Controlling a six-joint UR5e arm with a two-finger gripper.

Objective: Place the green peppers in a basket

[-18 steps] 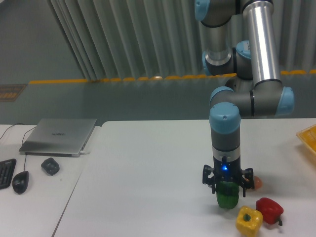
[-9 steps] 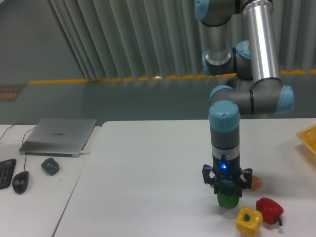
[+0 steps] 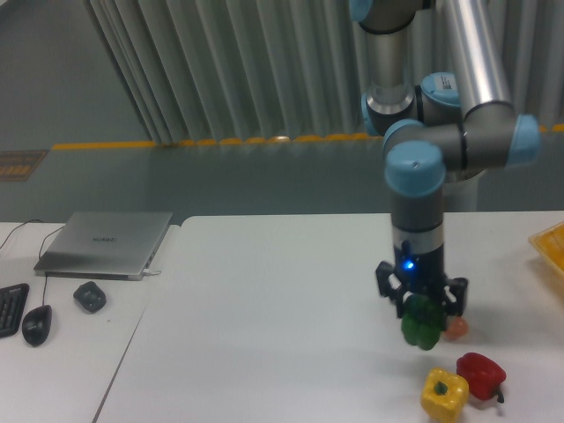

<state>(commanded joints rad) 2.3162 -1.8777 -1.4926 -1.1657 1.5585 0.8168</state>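
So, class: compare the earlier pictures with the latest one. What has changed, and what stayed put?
The gripper, shut on the green pepper, has lifted it off the table and carried it right, toward the basket. The yellow pepper and red pepper have not moved.

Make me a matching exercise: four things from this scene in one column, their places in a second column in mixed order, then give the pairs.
Things:
1. green pepper
2. yellow pepper
3. basket
4. laptop

Places:
A. at the far right edge of the picture, only its rim showing
B. closed, on the left table
C. held in the pincer, lifted off the table
D. on the table near the front, just left of the red pepper

Pairs: 1-C, 2-D, 3-A, 4-B
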